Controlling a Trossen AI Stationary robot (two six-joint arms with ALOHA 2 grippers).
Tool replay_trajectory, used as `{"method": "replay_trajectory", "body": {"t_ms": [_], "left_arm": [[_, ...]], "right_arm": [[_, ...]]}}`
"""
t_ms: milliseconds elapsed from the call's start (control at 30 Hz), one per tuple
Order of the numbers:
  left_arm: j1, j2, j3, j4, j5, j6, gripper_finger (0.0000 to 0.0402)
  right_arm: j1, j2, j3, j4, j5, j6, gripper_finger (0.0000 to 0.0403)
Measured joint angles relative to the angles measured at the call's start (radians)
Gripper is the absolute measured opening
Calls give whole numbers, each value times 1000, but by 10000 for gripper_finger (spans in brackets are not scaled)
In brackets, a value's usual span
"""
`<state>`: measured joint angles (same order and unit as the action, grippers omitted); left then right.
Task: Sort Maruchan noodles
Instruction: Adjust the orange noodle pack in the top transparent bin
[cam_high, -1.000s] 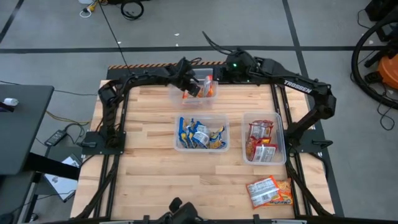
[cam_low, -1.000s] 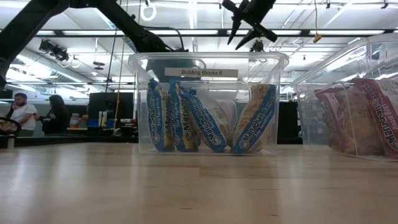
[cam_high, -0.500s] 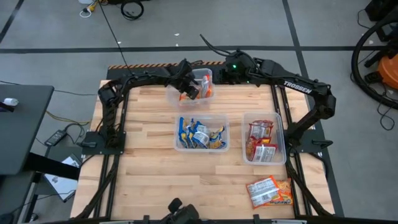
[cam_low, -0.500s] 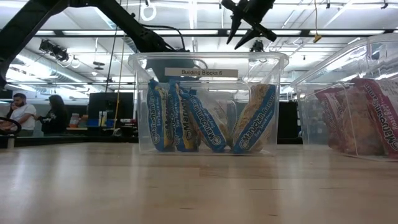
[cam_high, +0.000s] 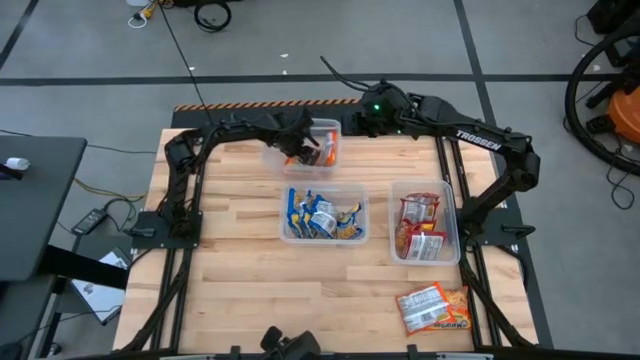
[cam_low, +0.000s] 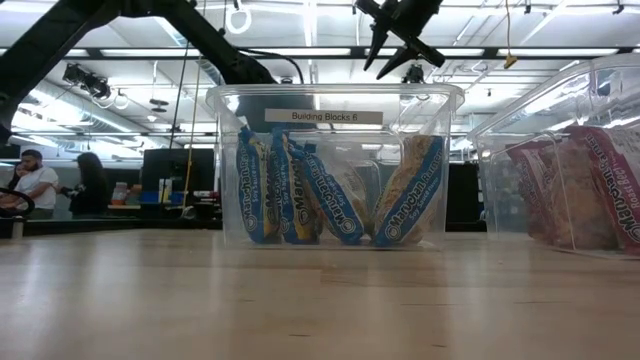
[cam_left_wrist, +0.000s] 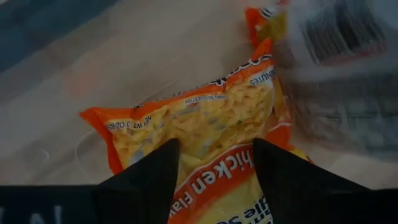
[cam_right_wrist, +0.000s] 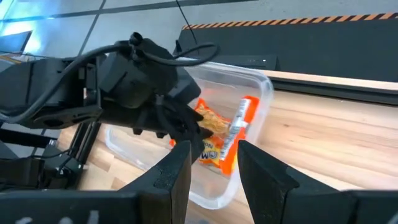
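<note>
— What is sitting on the wooden table (cam_high: 240, 270)?
— Three clear tubs. The left gripper (cam_high: 298, 150) is closing on an orange noodle packet (cam_left_wrist: 211, 134) in the far tub (cam_high: 322, 130); the right gripper (cam_high: 335, 72) is hanging open nearby.

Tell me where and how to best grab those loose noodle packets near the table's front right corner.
The loose noodle packets lie flat on the bare table, apart from any tub, so I'd come straight down from above and probably pinch the topmost one across a crinkly short edge. The right gripper, open at the back, is likely the closer one.
</note>
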<state>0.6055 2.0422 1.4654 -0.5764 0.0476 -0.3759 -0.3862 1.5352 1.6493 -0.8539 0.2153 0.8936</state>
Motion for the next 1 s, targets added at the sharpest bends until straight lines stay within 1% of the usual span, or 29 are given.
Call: {"method": "replay_trajectory", "body": {"t_ms": [133,333,433,567,667,767,800,900,1000], "left_arm": [[9,0,0,-2,0,-18,209],[1,31,4,-16,2,28,207],[-7,46,6,-15,11,35,193],[-8,38,3,-9,6,47,148],[0,27,2,-9,0,48,96],[10,24,2,-1,11,47,31],[13,22,2,-1,19,45,18],[29,10,0,-8,68,19,14],[51,-35,-2,-10,105,-9,12]], "right_arm": [[0,0,0,0,0,0,137],[0,0,0,0,-1,-5,137],[0,0,0,0,-1,-6,137],[0,0,0,0,-2,-11,137],[0,0,0,0,-3,-29,137],[0,0,0,1,-12,-40,137],[0,0,0,2,-16,-46,137],[-6,-2,0,3,-35,-72,137],[-9,-13,0,1,-44,-88,137]]}}
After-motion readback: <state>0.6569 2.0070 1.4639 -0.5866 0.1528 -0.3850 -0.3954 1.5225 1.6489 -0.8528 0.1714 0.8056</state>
